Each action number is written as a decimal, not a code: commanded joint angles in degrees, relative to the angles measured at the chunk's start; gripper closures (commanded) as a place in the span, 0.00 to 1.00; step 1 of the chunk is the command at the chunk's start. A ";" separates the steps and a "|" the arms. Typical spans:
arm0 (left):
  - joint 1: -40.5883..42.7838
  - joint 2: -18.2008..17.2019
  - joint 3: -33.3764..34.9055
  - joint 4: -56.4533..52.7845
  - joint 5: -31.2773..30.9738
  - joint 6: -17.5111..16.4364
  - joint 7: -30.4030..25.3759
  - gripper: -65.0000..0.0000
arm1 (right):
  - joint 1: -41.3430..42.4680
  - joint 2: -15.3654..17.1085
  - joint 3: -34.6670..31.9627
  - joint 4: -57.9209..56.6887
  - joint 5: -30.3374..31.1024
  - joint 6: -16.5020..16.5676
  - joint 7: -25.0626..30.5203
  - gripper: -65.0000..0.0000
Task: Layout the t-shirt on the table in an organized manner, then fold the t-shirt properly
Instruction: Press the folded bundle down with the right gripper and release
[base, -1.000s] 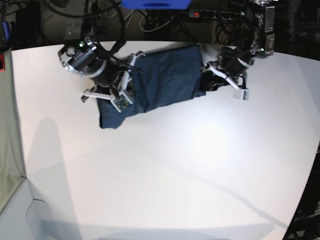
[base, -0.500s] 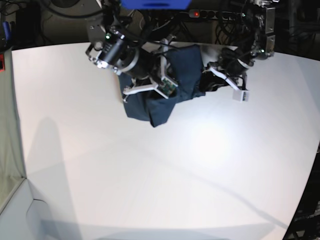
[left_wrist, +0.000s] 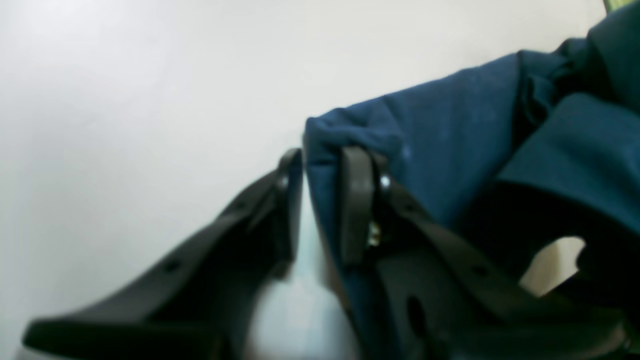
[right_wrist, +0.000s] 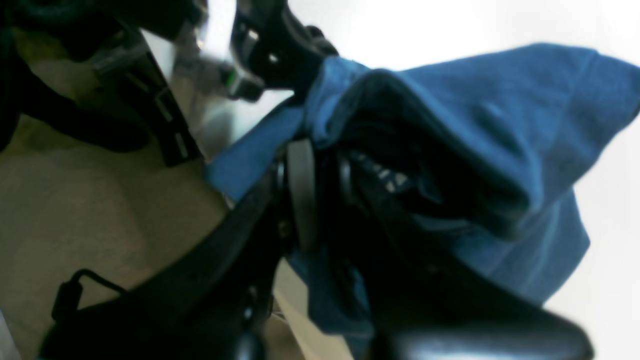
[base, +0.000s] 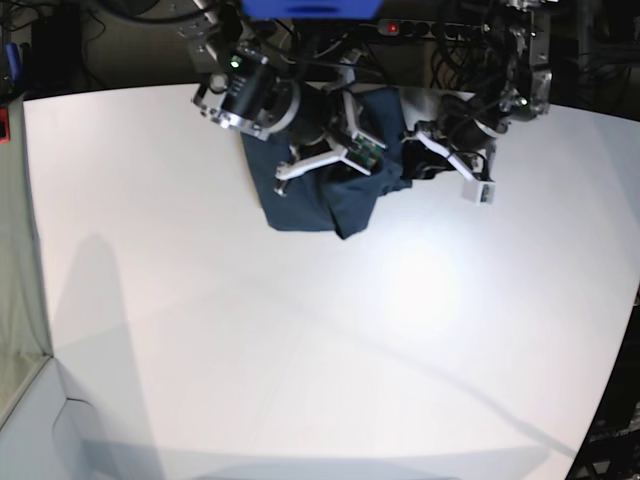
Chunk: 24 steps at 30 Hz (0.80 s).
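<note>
Navy t-shirt (base: 310, 195) bunched at the far edge of the matte white table (base: 300, 350), pinched by both arms.

The left gripper (left_wrist: 322, 165) clamps a folded corner of soft cotton between its black fingers; the right gripper (right_wrist: 320, 165) is shut on a draped fold (white label marks show just beside its jaw), with loose cloth hanging in rounded creases below.

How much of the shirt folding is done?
Partly done: the dark navy-blue cotton t-shirt is bunched at the far edge of the white table, not a neat fold. In hand: the right gripper carries one end across while the left gripper pinches the other. Left: flattening and final folds.
</note>
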 joint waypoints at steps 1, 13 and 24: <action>0.45 -0.55 -0.03 0.80 1.30 0.99 1.69 0.78 | 0.29 -0.49 -0.64 0.58 1.16 -0.21 1.50 1.00; 0.28 -0.64 -0.03 1.06 1.74 0.99 1.69 0.78 | 3.45 -0.57 -5.48 -2.85 1.08 -0.21 1.50 1.00; 0.19 -0.64 -0.03 1.15 1.74 0.99 1.60 0.78 | 5.12 -0.31 -5.83 -5.57 1.08 -0.21 1.41 0.75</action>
